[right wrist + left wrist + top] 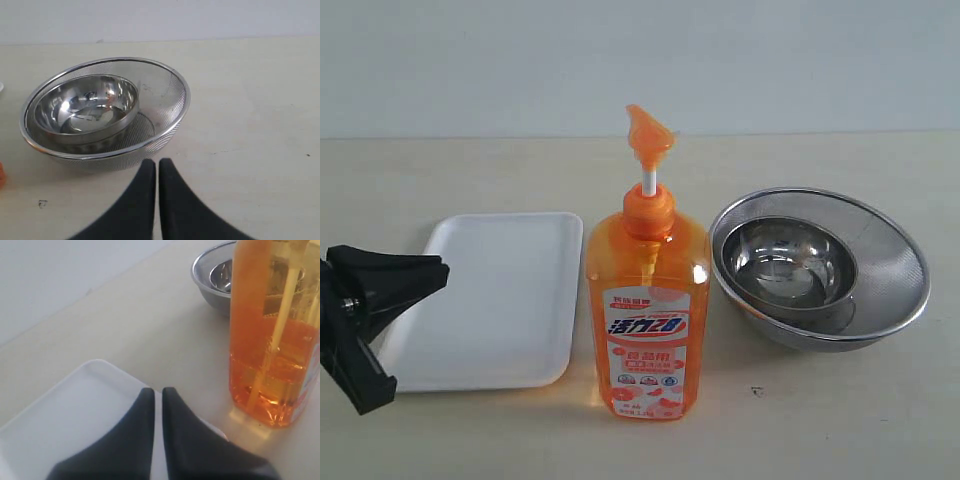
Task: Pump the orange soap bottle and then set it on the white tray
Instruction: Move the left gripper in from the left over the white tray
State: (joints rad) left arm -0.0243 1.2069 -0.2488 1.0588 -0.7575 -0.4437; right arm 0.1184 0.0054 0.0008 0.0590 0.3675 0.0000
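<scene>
The orange soap bottle (648, 300) stands upright at the table's middle, its orange pump head (648, 135) raised on the white stem. Just left of it, apart from it, lies the white tray (490, 300), holding nothing. My left gripper (442, 275) hovers over the tray's left edge, shut with nothing between its fingers. In the left wrist view the black fingertips (158, 391) sit above the tray (65, 415), and the bottle (272, 340) stands beyond them. My right gripper (156, 162) is shut and holds nothing, near the bowls; the exterior view does not show it.
A steel bowl (788, 265) sits inside a wider mesh strainer bowl (890, 270) right of the bottle. In the right wrist view the strainer (165, 100) lies just past the fingertips. Beige tabletop (820, 420) runs along the front and back.
</scene>
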